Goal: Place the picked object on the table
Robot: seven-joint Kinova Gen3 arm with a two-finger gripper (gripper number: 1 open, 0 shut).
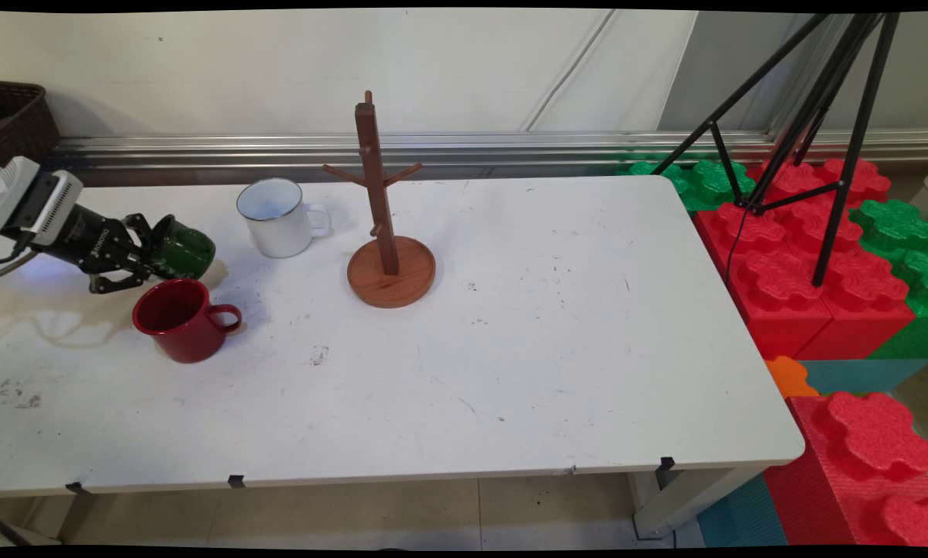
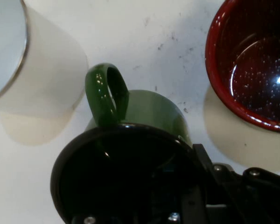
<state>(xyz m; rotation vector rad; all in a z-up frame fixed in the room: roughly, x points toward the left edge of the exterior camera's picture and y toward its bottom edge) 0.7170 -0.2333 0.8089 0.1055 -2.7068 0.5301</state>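
Gripper (image 1: 148,252): closed on the green mug (image 1: 187,249) rim, left of frame.
Neighbours: red mug (image 1: 179,318) below, white mug (image 1: 273,216) right.
Care: keep grip firm, mug tilts.

You have three glossy enamelled mugs near the table's (image 1: 510,372) left edge: the green mug (image 1: 189,248) shines on its handle, the red mug (image 1: 181,318) glints wet-bright inside with fine speckles, and the white mug (image 1: 278,217) carries a bare metal rim. The mug tree (image 1: 386,232) is smooth brown wood. Your tabletop looks matt white, probably laminate, scuffed and smudged. The gripper (image 1: 135,252) is black, seemingly matt metal or plastic.
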